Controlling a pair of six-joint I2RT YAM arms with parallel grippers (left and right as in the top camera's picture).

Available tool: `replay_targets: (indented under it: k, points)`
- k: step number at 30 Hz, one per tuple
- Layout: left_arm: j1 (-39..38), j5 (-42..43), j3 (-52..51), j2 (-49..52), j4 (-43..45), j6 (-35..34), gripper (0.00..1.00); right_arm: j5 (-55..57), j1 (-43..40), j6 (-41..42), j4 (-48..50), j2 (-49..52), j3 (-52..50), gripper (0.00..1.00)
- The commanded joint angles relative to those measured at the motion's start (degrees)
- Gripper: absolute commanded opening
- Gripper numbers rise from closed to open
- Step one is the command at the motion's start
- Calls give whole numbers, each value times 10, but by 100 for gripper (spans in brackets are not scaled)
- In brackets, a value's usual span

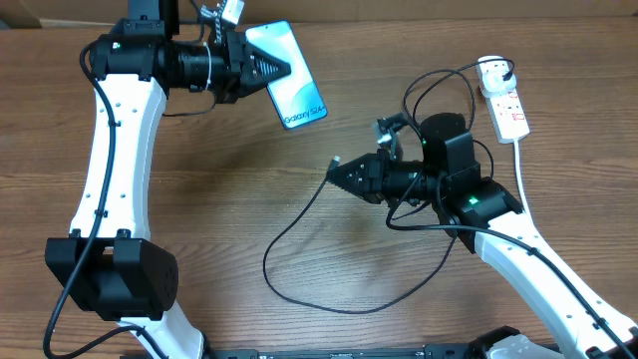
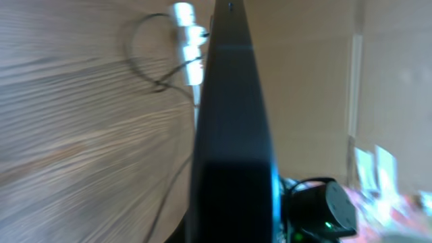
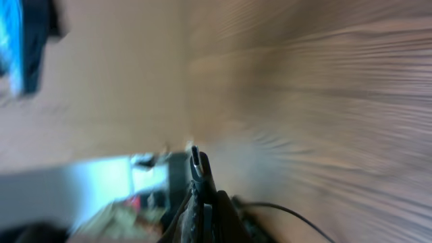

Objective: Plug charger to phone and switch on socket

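The right claw (image 1: 339, 173) pinches the small black connector tip (image 3: 196, 162) of the thin black cable (image 1: 266, 264), the left claw (image 1: 282, 68) grips the slim blue-screened phone (image 1: 296, 95), well apart over the wooden tabletop (image 1: 199, 199), so I'd bring them squarely in line before pushing.

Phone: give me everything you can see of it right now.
The phone is a slim rectangle, light blue screen toward the overhead camera, "Galaxy S24+" printed near its lower-right end, dark edges. It sits diagonally near the far side of the table, the middle of its left long side clamped in the left gripper. The left wrist view shows its thin dark edge. No cable shows at its lower end.
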Motion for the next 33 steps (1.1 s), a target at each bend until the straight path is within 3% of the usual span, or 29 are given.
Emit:
replay_targets:
  k: [1, 6, 14, 33]
  points:
    - [-1, -79, 8, -5, -20, 21, 4, 133, 1, -10, -27, -7, 2, 4]
    - [-1, -137, 8, -5, -63, 44, 4, 252, 1, -8, -94, -7, 2, 4]
    - [-1, -140, 8, -5, -70, 54, 4, 352, 1, -5, -143, 4, 2, 4]
    - [-1, -140, 8, -5, -74, 54, 4, 456, 1, 54, -107, 178, 1, 4]
